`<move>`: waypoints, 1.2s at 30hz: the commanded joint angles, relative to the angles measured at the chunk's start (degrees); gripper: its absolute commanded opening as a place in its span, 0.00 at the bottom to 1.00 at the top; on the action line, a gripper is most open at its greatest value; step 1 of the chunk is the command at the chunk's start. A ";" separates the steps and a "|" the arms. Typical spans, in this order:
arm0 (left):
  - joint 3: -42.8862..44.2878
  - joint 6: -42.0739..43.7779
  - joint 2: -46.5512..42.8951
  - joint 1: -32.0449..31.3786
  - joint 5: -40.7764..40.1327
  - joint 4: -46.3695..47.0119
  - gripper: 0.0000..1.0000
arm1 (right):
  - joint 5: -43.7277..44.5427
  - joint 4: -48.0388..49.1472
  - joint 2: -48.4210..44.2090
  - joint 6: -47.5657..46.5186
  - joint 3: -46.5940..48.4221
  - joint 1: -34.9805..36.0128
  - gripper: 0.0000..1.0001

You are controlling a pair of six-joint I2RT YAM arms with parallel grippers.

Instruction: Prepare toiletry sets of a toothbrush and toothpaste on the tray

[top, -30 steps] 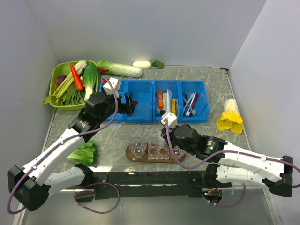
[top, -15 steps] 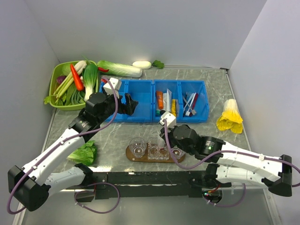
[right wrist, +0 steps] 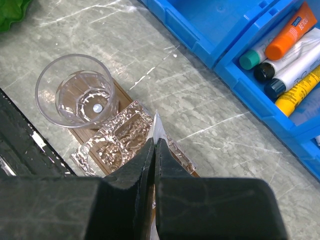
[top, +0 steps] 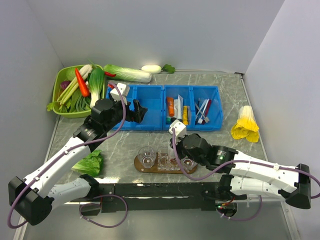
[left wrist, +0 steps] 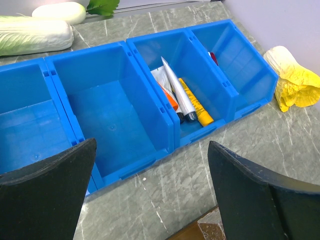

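My right gripper (right wrist: 155, 142) is shut on the flat crimped end of a white toothpaste tube (right wrist: 157, 126). It holds the tube with its lower end in a clear holder on the brown wooden tray (top: 138, 163). In the top view the right gripper (top: 175, 150) is over the tray's middle. More toothpaste tubes (right wrist: 300, 59) lie in the middle blue bin (top: 178, 110), also in the left wrist view (left wrist: 177, 92). Toothbrushes (top: 202, 110) lie in the right bin. My left gripper (left wrist: 151, 145) is open and empty, hovering near the blue bins (top: 140, 111).
A clear glass cup (right wrist: 77, 92) and a clear ribbed holder (right wrist: 120, 135) stand on the tray. An orange tube (right wrist: 290, 30) lies among the tubes. A green basket of vegetables (top: 75, 90) is at back left. A lettuce leaf (top: 89, 162) and yellow cabbage (top: 246, 125) lie on the table.
My right arm has shifted a little to the left over the tray, still holding the tube. The left arm has not moved.
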 commanded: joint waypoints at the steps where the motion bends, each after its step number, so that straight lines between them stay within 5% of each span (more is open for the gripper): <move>1: 0.29 -0.38 0.21 0.10 0.89 1.92 0.97 | 1.09 3.73 -0.26 0.35 0.02 0.54 0.00; 8: 0.37 -0.38 0.21 0.10 1.07 2.01 0.97 | 1.10 3.55 -0.18 0.35 0.10 0.54 0.00; 36: 0.37 -0.47 0.39 0.10 1.42 2.01 0.97 | 1.36 3.03 -0.09 0.17 0.54 0.71 0.29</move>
